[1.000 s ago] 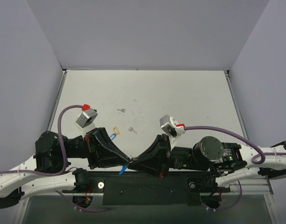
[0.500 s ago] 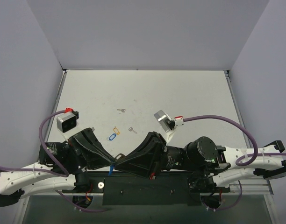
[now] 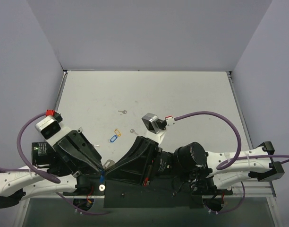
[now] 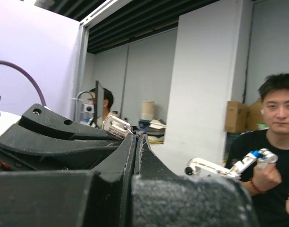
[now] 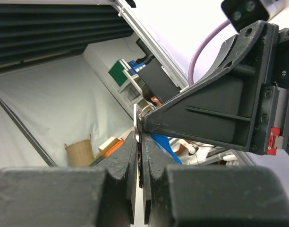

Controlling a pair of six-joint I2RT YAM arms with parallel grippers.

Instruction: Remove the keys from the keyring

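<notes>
Lying on the table (image 3: 182, 94): two keys (image 3: 122, 112), two tags (image 3: 114, 138).

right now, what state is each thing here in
left gripper, shut on keyring
right gripper, shut on a key on the keyring
keyring, pinched in left gripper, off the table
hanging blue tag, dangling below the keyring
loose blue tag, lying on table
yellow tag, lying on table
far key, lying loose
near key, lying loose

The left arm (image 3: 17, 182) and right arm (image 3: 243, 163) have white links and black joint housings. The left pincer (image 3: 105, 165) and right pincer (image 3: 110, 165) are black wedges. Behind each sits a grey camera box (image 3: 47, 126) with a red plug, trailing a purple cable (image 3: 206, 115).
</notes>
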